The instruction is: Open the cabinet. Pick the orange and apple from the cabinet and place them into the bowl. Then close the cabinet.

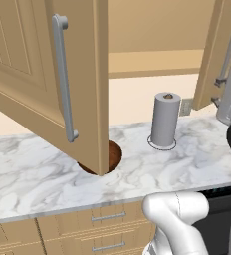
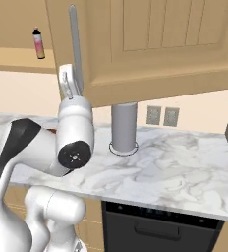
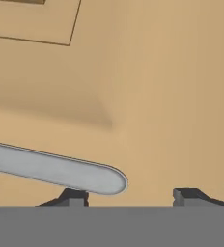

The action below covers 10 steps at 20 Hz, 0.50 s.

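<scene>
The cabinet has both doors swung out: the left door (image 1: 48, 74) with its grey bar handle (image 1: 62, 79), and the right door (image 2: 160, 44). My gripper (image 3: 132, 198) is up at the right door's handle (image 3: 56, 169), close to its lower end. The fingertips (image 3: 73, 197) stand apart, and the handle's rounded end lies just ahead of the gap, nearer the left one. Nothing is clamped. The bowl (image 1: 115, 155) sits on the counter, mostly hidden behind the left door's lower corner. The orange and the apple are out of view.
A grey paper towel roll (image 1: 166, 119) stands upright on the marble counter (image 1: 38, 174) right of the bowl. A small pink bottle (image 2: 38, 43) stands on the cabinet shelf. Drawers (image 1: 107, 217) run under the counter, and a dark appliance front (image 2: 160, 226) sits below right.
</scene>
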Tool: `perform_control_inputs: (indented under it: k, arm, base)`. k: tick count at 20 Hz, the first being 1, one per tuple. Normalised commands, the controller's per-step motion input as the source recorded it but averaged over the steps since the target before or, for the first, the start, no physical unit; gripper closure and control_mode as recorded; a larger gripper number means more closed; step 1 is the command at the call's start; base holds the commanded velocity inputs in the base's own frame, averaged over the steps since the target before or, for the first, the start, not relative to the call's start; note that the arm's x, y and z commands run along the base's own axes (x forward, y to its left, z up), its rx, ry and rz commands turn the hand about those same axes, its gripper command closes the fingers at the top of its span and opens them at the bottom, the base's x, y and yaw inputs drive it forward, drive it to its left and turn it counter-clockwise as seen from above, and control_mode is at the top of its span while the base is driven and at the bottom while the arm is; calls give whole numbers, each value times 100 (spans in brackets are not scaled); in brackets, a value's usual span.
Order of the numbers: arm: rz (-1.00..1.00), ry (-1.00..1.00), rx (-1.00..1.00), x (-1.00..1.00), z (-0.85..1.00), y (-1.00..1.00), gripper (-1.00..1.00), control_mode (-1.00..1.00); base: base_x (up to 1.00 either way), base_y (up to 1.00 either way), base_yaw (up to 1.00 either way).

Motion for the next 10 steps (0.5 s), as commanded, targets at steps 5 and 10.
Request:
perform_control_inputs:
  k: [5, 10]
  arm:
    - [5, -6, 0, 57, 33, 0, -100, -100]
    - [0, 4, 0, 43, 69, 0, -100, -100]
  base:
    - [0, 0, 0]
    - [0, 0, 0]
